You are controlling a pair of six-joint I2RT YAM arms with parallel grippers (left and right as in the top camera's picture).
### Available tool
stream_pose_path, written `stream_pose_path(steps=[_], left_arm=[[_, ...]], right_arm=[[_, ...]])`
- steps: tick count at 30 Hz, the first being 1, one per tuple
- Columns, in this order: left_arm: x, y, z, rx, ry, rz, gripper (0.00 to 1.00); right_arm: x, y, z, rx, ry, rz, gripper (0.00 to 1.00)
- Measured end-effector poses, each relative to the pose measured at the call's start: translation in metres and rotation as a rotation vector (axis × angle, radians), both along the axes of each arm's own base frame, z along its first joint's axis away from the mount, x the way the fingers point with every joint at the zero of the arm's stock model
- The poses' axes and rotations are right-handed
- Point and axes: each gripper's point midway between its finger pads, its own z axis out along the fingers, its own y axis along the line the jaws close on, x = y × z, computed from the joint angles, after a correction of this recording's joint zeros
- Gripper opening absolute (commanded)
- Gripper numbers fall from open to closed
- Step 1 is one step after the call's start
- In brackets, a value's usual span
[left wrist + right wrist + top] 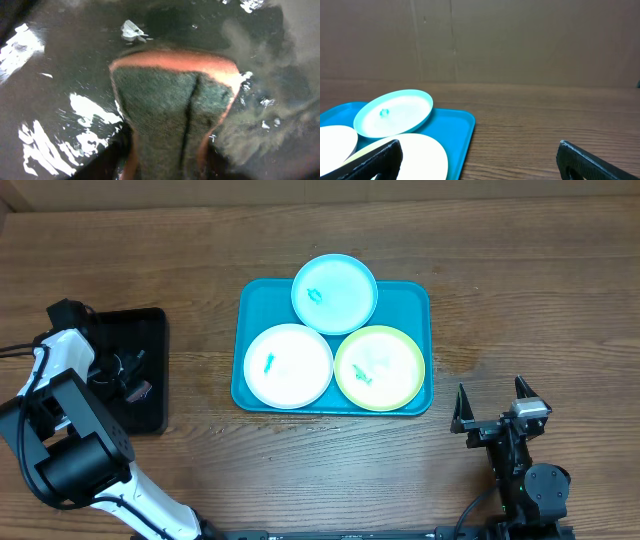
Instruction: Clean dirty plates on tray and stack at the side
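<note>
**Three smeared plates on the tray; left gripper pinches a sponge, right gripper wide and empty**

The wooden table (pixel 520 270) fills the overhead view. Near its middle lies the turquoise tray (pixel 250 300), a rounded rectangle with a raised rim, its long side running left to right. Well to its left sits the smaller black tray (pixel 150 330), whose floor looks wet and glinting in the left wrist view.

All three plates are on the turquoise tray. The white plate (pixel 288 365) lies in the near left part and the yellow-green plate (pixel 379 368) in the near right part, just beside each other. The pale blue plate (pixel 334 293) sits at the far side between them. It overlaps both of their edges, its far edge reaches past the tray's rim, and the right wrist view shows it tilted.

The left gripper (pixel 128 377) is over the black tray. Its jaws are part closed and pinch a sponge (pixel 170 100), green scouring face towards the camera with an orange edge, narrowed and creased where it is squeezed. The right gripper (pixel 492 395) is near the table's front edge, apart from the turquoise tray's right corner. Its jaws are spread wide with nothing between them.

Each plate bears a small teal smear (pixel 268 363).
</note>
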Motion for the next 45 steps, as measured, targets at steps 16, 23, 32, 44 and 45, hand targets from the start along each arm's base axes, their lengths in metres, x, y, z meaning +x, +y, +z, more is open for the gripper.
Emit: stream_pose_path(steps=[16, 23, 32, 44, 45], left_arm=[[0.003, -0.028, 0.004, -0.114, -0.011, -0.025, 0.48], [-0.014, -0.028, 0.001, -0.135, 0.040, -0.006, 0.04], [0.011, -0.024, 0.004, -0.091, -0.047, -0.028, 1.00], [0.005, 0.004, 0.002, 0.025, -0.016, -0.008, 0.04], [0.004, 0.003, 0.003, 0.020, -0.007, -0.009, 0.04]], right_arm=[[0.000, 0.000, 0.000, 0.000, 0.000, 0.000, 1.00], [0.000, 0.000, 0.000, 0.000, 0.000, 0.000, 1.00], [0.000, 0.000, 0.000, 0.000, 0.000, 0.000, 1.00], [0.000, 0.000, 0.000, 0.000, 0.000, 0.000, 1.00], [0.000, 0.000, 0.000, 0.000, 0.001, 0.000, 1.00]])
